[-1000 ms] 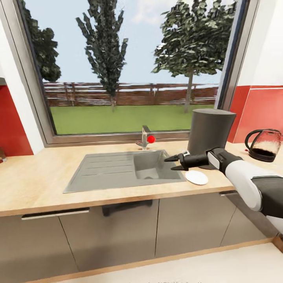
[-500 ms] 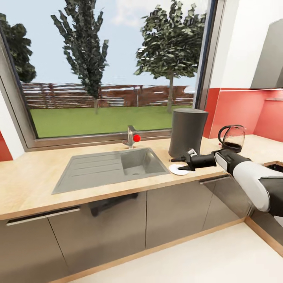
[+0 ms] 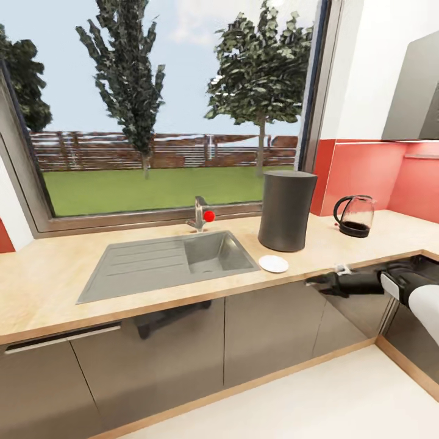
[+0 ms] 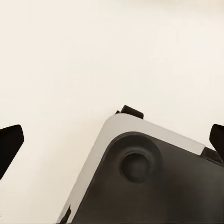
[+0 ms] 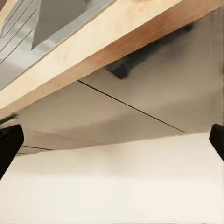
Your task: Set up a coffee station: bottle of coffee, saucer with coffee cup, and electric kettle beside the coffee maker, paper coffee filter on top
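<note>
Right gripper (image 3: pixel 317 281) withdrew from saucer (image 3: pixel 273 263) (empty-jawed).

coffee maker (image 3: pixel 286 210): dark grey, upright on counter (image 3: pixel 55 280) | saucer (image 3: pixel 273 263): white, empty, just beside its base | electric kettle (image 3: pixel 354 215): glass, upright, near it

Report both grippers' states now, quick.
Left gripper: open, holding nothing.
Right gripper: open, holding nothing, below the countertop edge.
</note>
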### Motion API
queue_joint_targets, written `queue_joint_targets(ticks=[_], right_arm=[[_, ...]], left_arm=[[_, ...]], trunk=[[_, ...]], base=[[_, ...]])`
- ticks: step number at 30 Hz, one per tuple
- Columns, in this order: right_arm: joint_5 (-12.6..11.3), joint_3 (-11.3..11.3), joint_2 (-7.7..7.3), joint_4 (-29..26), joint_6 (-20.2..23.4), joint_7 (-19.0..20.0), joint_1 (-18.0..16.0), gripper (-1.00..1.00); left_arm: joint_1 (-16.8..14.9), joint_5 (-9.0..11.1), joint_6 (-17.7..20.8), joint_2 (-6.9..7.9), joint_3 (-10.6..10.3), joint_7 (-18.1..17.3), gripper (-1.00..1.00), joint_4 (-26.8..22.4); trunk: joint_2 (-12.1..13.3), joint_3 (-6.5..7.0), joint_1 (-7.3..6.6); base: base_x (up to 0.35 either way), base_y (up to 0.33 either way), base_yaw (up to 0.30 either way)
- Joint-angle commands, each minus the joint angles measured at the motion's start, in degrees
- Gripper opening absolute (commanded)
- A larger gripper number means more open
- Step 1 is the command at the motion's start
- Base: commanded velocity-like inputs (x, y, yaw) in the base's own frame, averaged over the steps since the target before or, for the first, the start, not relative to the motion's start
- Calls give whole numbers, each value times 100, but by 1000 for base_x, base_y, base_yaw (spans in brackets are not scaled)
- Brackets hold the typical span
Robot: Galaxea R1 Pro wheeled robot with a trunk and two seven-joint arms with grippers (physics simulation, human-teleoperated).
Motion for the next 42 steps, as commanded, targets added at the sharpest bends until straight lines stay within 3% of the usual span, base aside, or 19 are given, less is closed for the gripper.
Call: queue_joint_targets(ticks=[1, 3, 7, 9, 13, 15, 18, 20, 21, 23, 26, 27, 29, 31, 32, 35, 36, 38, 42], right_arm=[[-77, 3, -21, 13, -1, -56, 66, 100], [-283, -12, -63, 14, -124, -464, 392, 100], [-1388, -22, -96, 15, -503, -1568, 1146, 100], [-1720, -23, -106, 15, -677, -1910, 1410, 100], [-2036, -24, -134, 15, -1086, -2372, 1943, 100], [-2078, -24, -101, 15, -1280, -2596, 2177, 100], [-2096, -21, 198, 15, -1465, -3752, 2576, 100], [-2097, -19, 330, 15, -1480, -4226, 2684, 100], [-2091, -17, 445, 15, -1488, -4656, 2775, 100], [-2083, -16, 612, 15, -1476, -5160, 2908, 100], [-1997, -3, 891, 10, -1404, -5643, 3113, 100], [-1854, 2, 1031, 8, -1387, -5878, 3224, 100], [-1638, 6, 1171, 8, -1387, -6072, 3351, 100], [-1069, 9, 1435, 7, -1514, -6280, 3692, 100], [-578, 10, 1645, 6, -1892, -6308, 4112, 100], [-229, 11, 1801, 6, -2510, -6065, 4723, 100], [-120, 11, 1809, 6, -2892, -5916, 5136, 100], [-103, 11, 1800, 6, -3004, -5893, 5194, 100], [0, 138, 1930, -20, -3051, -5818, 5180, 100]], left_arm=[[-4, -13, -16, 20, 44, -13, 100, 5], [-4, 2, -16, 108, 61, -13, 100, -1], [-4, 22, -21, 197, 70, -13, 100, -5], [-4, 21, -23, 205, 69, -13, 100, -5], [-4, 2, -22, 211, 53, -12, 100, -12], [-4, 11, -16, 230, 63, -3, 100, -22], [-4, -3, -8, 249, 70, 35, 100, -36], [-4, -8, -11, 247, 66, 40, 100, -38], [-4, 2, -8, 247, 65, 46, 100, -36], [-4, 26, 4, 251, 76, 59, 100, -34], [-4, 47, 21, 253, 89, 71, 100, -28], [-4, 60, 27, 254, 93, 76, 100, -27], [-4, 70, 29, 254, 95, 78, 100, -26], [-4, 81, 9, 254, 97, 80, 100, -28], [-4, 85, -1, 254, 98, 77, 100, -26], [-4, 87, -9, 236, 103, 75, 100, -24], [-4, 88, -14, 211, 109, 75, 100, -28], [-4, 91, -15, 203, 113, 70, 100, -30], [127, 149, 7, 278, 125, 59, 100, -85]], trunk=[[-4, -5, 0], [-4, -3, 0], [-4, -1, 0], [-4, -1, 0], [-4, -1, 0], [-4, -1, 0], [-4, -1, 0], [-4, -1, 0], [-4, -1, 0], [-4, -1, 0], [-4, -1, 0], [-4, -1, 0], [-4, -1, 0], [-4, -1, 0], [-4, -1, 0], [-4, -1, 0], [-4, -1, 0], [-4, -1, 0], [-4, -1, 0]], base=[[0, 0, 0], [0, 0, 0], [0, 0, 0], [0, 0, 0], [0, 0, 0], [0, 0, 0], [0, 0, 0], [0, 0, 0], [0, 0, 0], [0, 0, 0], [0, 0, 0], [0, 0, 0], [0, 0, 0], [0, 0, 0], [0, 0, 0], [0, 0, 0], [0, 0, 0], [0, 0, 0], [0, 0, 0]])
